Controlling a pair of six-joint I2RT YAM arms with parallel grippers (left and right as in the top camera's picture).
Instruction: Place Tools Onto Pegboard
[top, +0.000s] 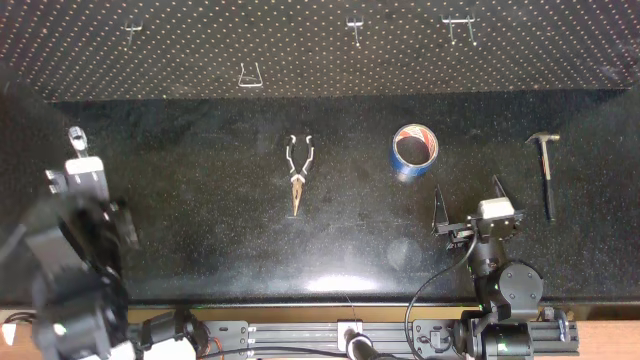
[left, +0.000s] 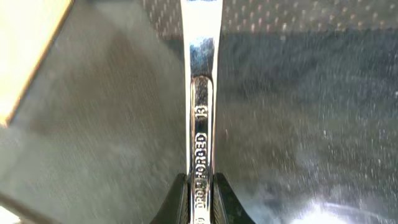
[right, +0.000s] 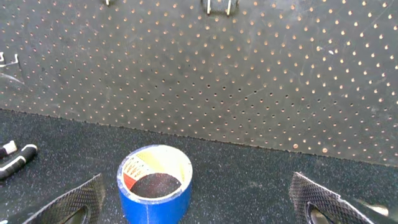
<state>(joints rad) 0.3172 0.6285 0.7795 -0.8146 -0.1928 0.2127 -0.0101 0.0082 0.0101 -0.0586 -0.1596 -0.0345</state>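
Wrench (left: 201, 93), slim polished steel, one only, is sitting clamped between your left fingers (left: 176, 202) above the table's (top: 200, 200) left end. Your right fingers (right: 74, 202) are hanging wide apart, empty, near one blue tape roll (top: 414, 151); one pliers (top: 299, 173) and one hammer (top: 545, 172) are lying alongside.

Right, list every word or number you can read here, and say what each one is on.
"13": stamped on the shank of the wrench clamped in the left gripper.
"DROP FORGED": stamped along the same shank, nearer the jaws, which hide part of its first letter.
Label inside the blue tape roll: too small to read.
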